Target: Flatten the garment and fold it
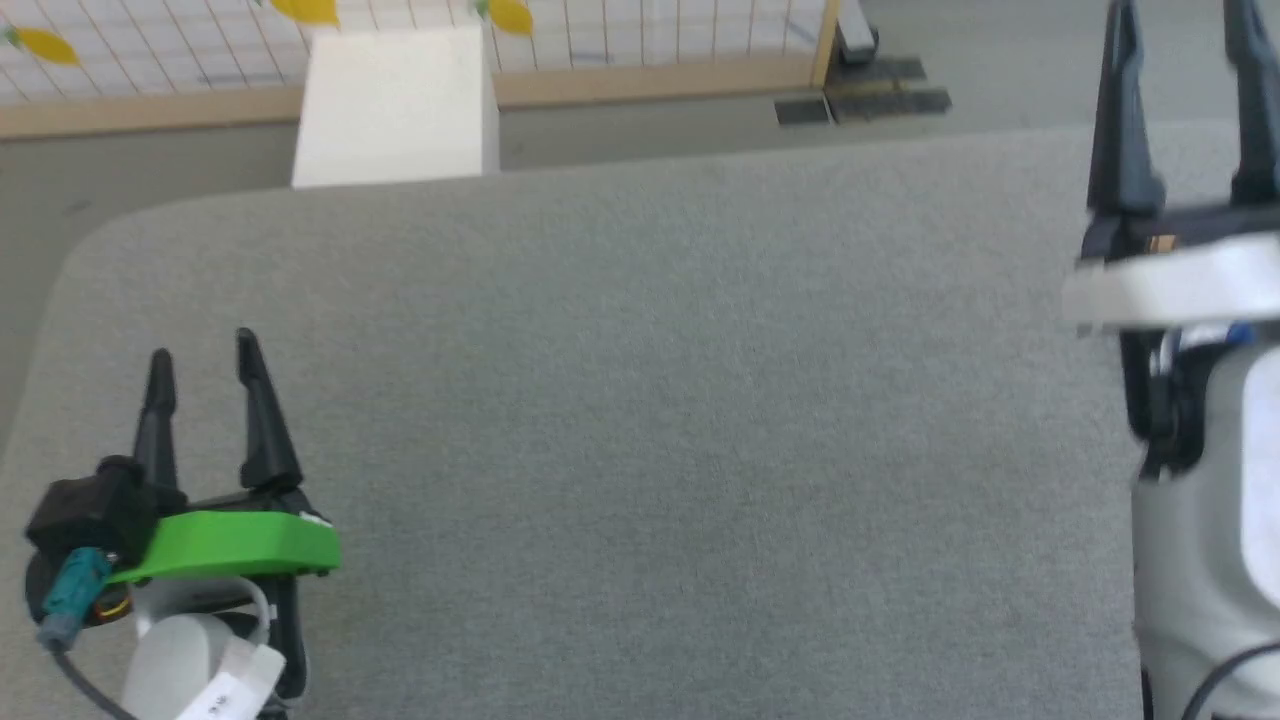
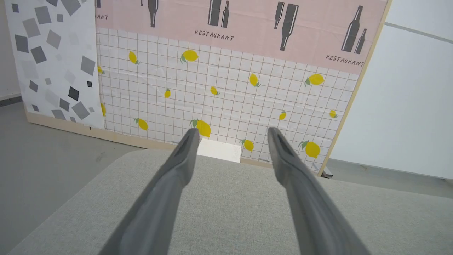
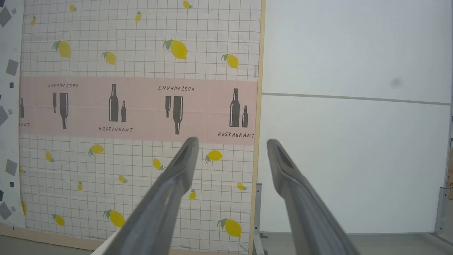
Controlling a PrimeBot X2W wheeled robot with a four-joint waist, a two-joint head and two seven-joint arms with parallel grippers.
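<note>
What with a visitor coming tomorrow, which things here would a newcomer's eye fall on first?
Probably the broad grey table across the head view, with the left gripper, bright green at its base, open at lower left and the right gripper open at upper right. Behind it stands a lemon-print screen with a pink bottle band.

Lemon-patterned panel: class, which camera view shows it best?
Right wrist view: the lemon-patterned panel shows side to side, lemons above and below its pink band. Left wrist view cuts it at the band; head view catches its bottom strip.
</note>
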